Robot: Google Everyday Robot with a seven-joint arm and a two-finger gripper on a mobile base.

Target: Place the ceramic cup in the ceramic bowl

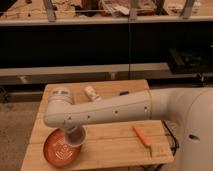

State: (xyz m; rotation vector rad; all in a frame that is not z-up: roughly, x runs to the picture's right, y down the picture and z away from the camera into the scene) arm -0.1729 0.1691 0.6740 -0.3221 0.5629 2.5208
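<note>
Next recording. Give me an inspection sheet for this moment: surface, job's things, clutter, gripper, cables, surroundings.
Surface: light wooden table, no spills seen.
Job's things: ceramic bowl, orange-red, at the front left corner. The ceramic cup appears to be the greyish round shape at the arm's end, over the bowl's right rim. Whether it touches the bowl cannot be told.
Clutter: cream-white lumpy object near the back edge, small dark item to its right, orange stick front right.
Gripper: gripper above the bowl's right rim, largely hidden under the wrist.
Cables: thin dark cable by the table's right edge.
Surroundings: dark shelving behind, cluttered on top.
</note>
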